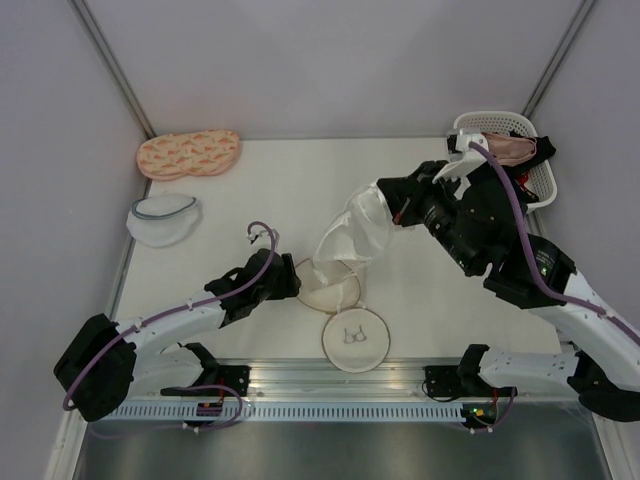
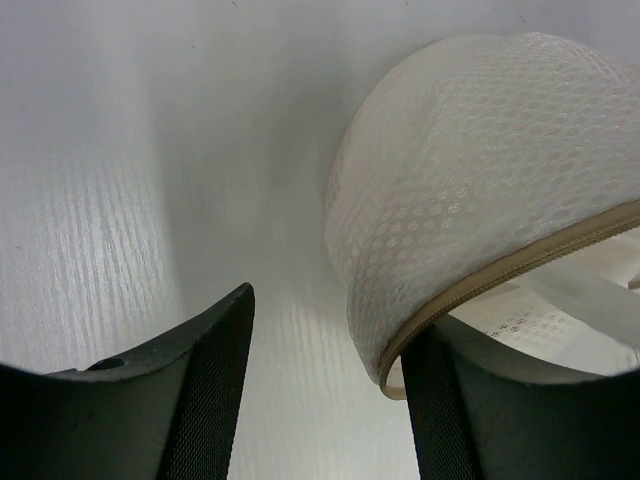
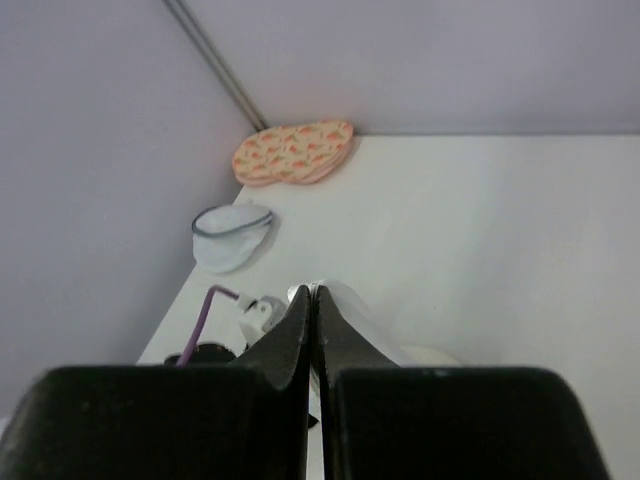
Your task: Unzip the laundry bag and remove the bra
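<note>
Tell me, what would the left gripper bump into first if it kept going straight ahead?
Most likely the round cream-beige domed mesh laundry bag: its zip rim sits against one finger of the left gripper. Between the fingers the bag's edge and bare white table show, though depth is hard to judge.

The laundry bag (image 1: 326,290) lies unzipped near the front of the desk (image 1: 430,290), spread open in two round halves. One half is a cream mesh dome. Just in front of it is the flat face, with the small black bra symbol turned up. Close up, the dome shows honeycomb mesh and a beige zip rim along its open edge. The bra (image 1: 352,232), white and glossy, hangs stretched from the right tool (image 1: 400,208), which pinches its upper end. Its lower end reaches down to the dome.
</note>
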Tool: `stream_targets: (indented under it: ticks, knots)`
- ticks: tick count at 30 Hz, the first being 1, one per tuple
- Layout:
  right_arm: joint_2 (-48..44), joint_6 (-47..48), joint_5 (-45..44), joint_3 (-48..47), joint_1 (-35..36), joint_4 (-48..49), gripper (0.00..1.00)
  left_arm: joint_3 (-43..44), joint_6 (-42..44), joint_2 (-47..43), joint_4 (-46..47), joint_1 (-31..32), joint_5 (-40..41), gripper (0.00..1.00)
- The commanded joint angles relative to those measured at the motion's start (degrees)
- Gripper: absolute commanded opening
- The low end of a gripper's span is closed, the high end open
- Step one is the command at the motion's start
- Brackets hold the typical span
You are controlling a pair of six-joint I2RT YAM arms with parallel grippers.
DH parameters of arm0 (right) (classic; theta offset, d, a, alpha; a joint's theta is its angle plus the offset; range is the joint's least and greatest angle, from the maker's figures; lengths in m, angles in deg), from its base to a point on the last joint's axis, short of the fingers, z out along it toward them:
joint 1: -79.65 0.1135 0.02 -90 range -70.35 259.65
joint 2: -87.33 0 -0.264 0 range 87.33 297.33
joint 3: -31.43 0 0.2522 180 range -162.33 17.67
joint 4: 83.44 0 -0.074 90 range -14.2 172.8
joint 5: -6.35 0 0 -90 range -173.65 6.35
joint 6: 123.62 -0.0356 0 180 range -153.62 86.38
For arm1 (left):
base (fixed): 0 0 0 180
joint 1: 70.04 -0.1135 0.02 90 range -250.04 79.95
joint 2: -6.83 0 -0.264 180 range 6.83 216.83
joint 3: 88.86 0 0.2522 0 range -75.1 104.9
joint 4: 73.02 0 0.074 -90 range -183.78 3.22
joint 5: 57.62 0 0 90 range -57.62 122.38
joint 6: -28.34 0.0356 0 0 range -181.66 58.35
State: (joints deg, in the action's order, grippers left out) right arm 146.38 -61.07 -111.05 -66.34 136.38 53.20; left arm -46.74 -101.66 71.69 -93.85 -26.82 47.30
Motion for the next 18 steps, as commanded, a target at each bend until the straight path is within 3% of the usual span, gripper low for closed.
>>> stream_targets:
  ticks: [1, 4, 8, 13, 18]
  knots:
    - [6.67, 4.67, -11.52, -11.58, -0.65, -5.70, 0.00, 1.70, 0.81, -0.52, 2.32, 0.20, -1.56, 0.63]
    - [12.29, 5.73, -16.98, -16.44, -3.46, -9.14, 0.00, 1.35, 0.20, -1.22, 2.33, 0.20, -2.26, 0.62]
    - [17.41, 7.75, -17.96, -21.62, -13.45, -8.63, 0.00, 0.73, -0.07, -3.33, 2.06, 0.20, -3.23, 0.61]
    - [22.41, 8.54, -10.86, -27.87, -25.33, -6.88, 0.00, -0.32, -0.77, -5.97, 1.45, 0.20, -3.84, 0.60]
    - [31.54, 10.30, -5.39, -42.70, -37.64, -9.14, 0.00, -0.67, -1.12, -7.38, 0.48, 0.20, -4.63, 0.60]
